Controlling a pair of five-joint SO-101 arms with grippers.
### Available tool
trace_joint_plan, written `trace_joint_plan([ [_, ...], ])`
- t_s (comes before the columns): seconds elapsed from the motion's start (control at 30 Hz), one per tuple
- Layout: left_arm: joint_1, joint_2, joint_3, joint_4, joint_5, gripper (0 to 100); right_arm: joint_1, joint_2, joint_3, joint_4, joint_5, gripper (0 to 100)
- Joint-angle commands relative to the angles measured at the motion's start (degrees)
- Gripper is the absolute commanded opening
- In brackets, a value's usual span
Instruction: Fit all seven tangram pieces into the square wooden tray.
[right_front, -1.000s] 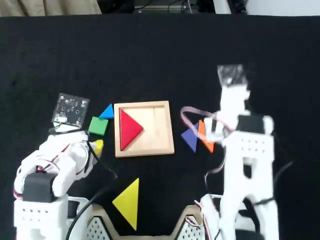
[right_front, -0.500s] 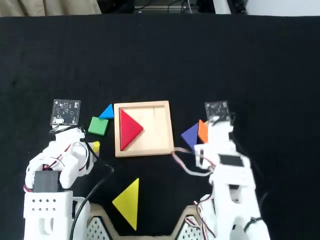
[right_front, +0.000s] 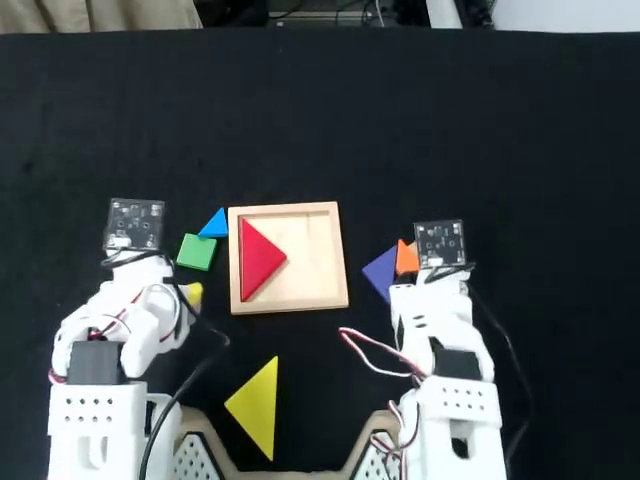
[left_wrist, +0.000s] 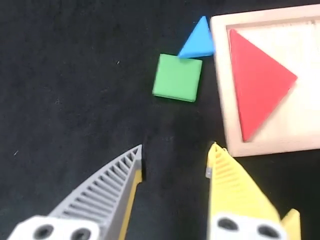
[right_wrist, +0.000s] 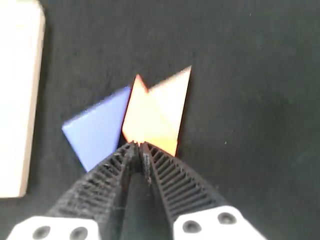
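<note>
- One matte black table carries everything.
- Two white arms stand at its near edge. The left gripper hangs half open and holds nothing, one ribbed finger grey and the other yellow, above bare table near the tray's near left corner. The right gripper has its black ribbed fingers pressed together with nothing between them, tips at the near edge of the orange piece.
- One square tray of pale wood has a raised rim.
- Two big flat triangles: the red one lies inside the tray against its left side, and the yellow one lies on the table nearer the arms.
- One purple piece and one orange piece touch each other right of the tray.
- One green square sits left of the tray.
- One small blue triangle touches the square's corner.
</note>
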Motion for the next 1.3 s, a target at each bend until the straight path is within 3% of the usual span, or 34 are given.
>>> trace_joint_plan([
  [0.0,6.02,-0.53,-1.54,-0.35,0.26,21,-0.53,-5.93,0.22,8.44,0.35,1.2],
  [0.13,10.59,-0.53,-1.19,-0.53,0.53,21,-0.53,-11.74,0.22,17.05,0.35,1.2],
  [0.33,6.55,-0.53,-1.36,-0.53,0.0,21,-0.53,-20.18,0.22,29.8,0.35,1.2],
  [0.53,10.51,-0.53,-5.49,6.42,-10.2,21,-0.53,-28.09,0.04,41.23,0.26,1.3],
  [0.77,19.91,-0.09,-3.03,8.0,-14.86,21,-0.53,-32.92,-0.22,41.76,0.35,1.2],
  [1.03,23.69,0.09,-3.65,8.88,-15.38,21,-0.53,-33.01,-0.31,41.76,0.35,1.2],
  [1.27,33.45,0.18,-3.74,10.46,-19.08,21,-0.53,-33.01,-0.31,41.76,0.35,1.2],
])
